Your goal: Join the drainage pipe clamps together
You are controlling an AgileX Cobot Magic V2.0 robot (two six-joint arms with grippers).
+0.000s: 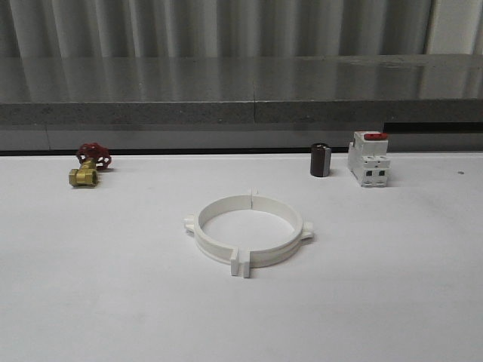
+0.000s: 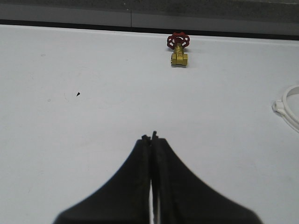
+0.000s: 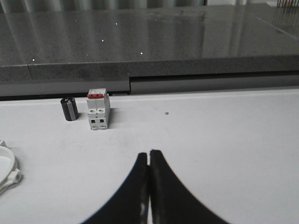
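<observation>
No writing can be read on anything here. The drainage pipe clamps [image 1: 250, 233] lie mid-tabletop [image 1: 90, 302] with their end tabs meeting, so the two white halves form a ring. In the left wrist view the left gripper [image 2: 152, 136] has its fingers pressed together, holding nothing, with the brass valve [image 2: 178, 48] (red handwheel) well beyond the tips. The right gripper [image 3: 149, 152] likewise has its fingers together and empty, the white breaker [image 3: 98, 109] and a dark cylinder [image 3: 70, 108] standing beyond them, touching neither.
</observation>
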